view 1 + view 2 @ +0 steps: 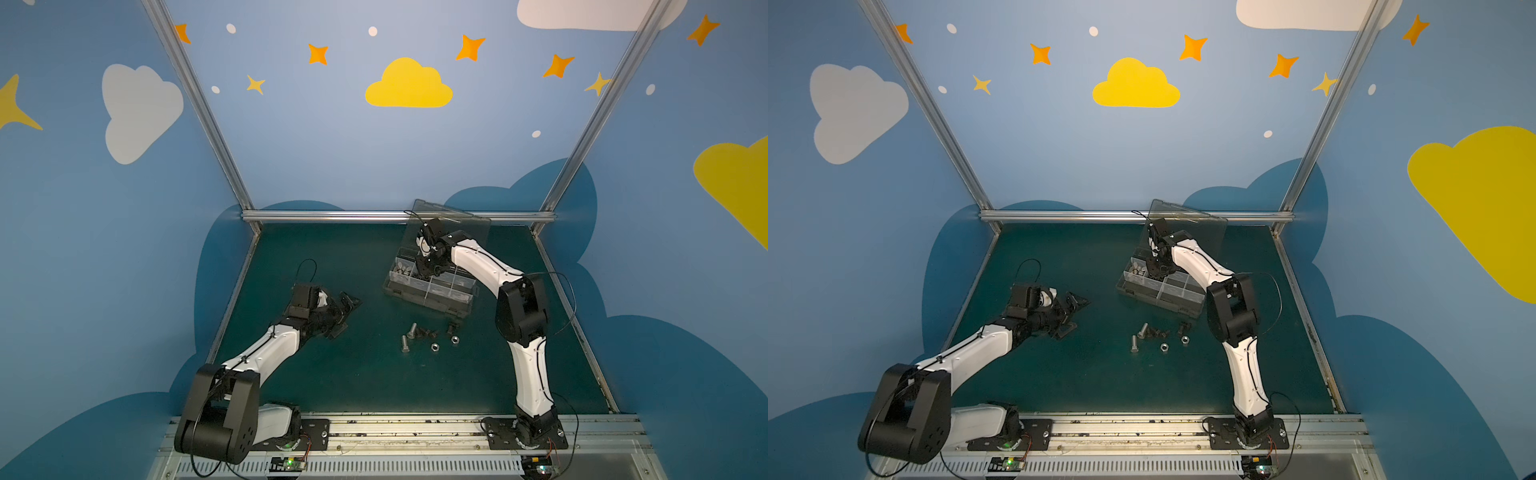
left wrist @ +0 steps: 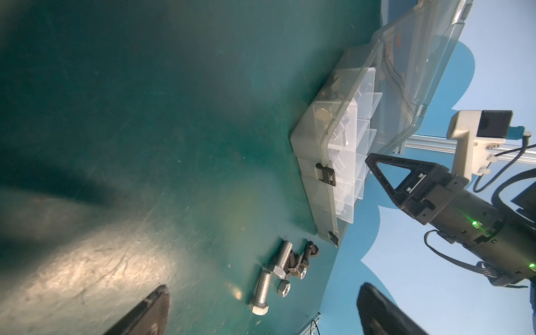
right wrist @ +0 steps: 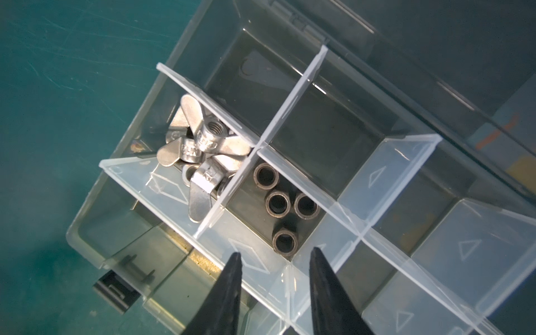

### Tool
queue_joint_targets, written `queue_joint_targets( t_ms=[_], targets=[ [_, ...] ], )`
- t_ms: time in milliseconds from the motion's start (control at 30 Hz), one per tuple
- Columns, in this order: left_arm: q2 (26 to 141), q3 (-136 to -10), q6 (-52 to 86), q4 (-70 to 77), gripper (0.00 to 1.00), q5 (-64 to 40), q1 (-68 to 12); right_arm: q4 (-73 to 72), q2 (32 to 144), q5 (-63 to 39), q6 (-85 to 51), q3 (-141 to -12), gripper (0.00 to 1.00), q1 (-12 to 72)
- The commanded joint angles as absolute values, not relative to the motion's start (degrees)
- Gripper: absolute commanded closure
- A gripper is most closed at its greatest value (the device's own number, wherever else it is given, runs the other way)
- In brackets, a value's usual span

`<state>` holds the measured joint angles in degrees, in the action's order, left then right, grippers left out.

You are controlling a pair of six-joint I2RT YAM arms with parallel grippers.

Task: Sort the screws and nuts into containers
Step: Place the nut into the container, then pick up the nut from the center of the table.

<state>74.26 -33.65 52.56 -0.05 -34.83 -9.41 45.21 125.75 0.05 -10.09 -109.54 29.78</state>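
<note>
Left arm, top views: elbow raised out to the left, forearm reaching forward over the mat [image 1: 332, 374], wrist rolled sideways; the left gripper [image 1: 347, 316] has its jaws wide apart and empty, well left of the loose pile.
Right arm, top views: elbow high, forearm sloping toward the back, wrist bent so the right gripper [image 1: 432, 270] points down into the organizer box [image 1: 442, 305].
Loose pile, top views: silver bolts [image 1: 405, 345], black screws [image 1: 428, 332] and silver nuts [image 1: 435, 345] lie on the mat just in front of the box.
Left wrist view: its own fingers [image 2: 150, 310] are spread wide. The pile lies beyond them, and the lid [image 2: 420, 58] stands open.
Right wrist view: fingers [image 3: 229, 290] are apart with nothing between them, above a compartment holding four short black round pieces [image 3: 278, 203] (screw or nut, I cannot tell). Winged pieces [image 3: 203, 145] fill the neighbouring compartment.
</note>
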Motion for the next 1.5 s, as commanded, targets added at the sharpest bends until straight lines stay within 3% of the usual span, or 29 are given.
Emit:
queue_joint_targets(
  t_ms=[0, 333, 700, 967, 1467],
  targets=[
    [75.1, -35.4, 52.3, -0.1, 0.00, -34.4, -9.6, 46.3, 121.8, -1.0, -9.1, -108.1, 0.61, 29.7],
    [78.1, -35.8, 53.0, 4.3, 0.00, -36.3, -9.8, 45.5, 102.7, -1.7, -12.2, -88.0, 0.44, 29.8],
    [79.0, -36.5, 52.7, 4.7, 0.00, -37.4, -10.1, 42.9, 85.7, -1.1, -19.4, -62.5, 0.39, 30.4],
    [78.6, -36.4, 52.9, 4.1, 0.00, -37.0, -10.4, 39.9, 84.4, -2.8, -23.1, -54.5, 0.38, 30.5],
    [78.7, -36.4, 52.8, 3.1, 0.00, -36.1, -10.8, 38.9, 91.9, -1.4, -22.8, -54.2, 0.38, 32.3]
  ],
)
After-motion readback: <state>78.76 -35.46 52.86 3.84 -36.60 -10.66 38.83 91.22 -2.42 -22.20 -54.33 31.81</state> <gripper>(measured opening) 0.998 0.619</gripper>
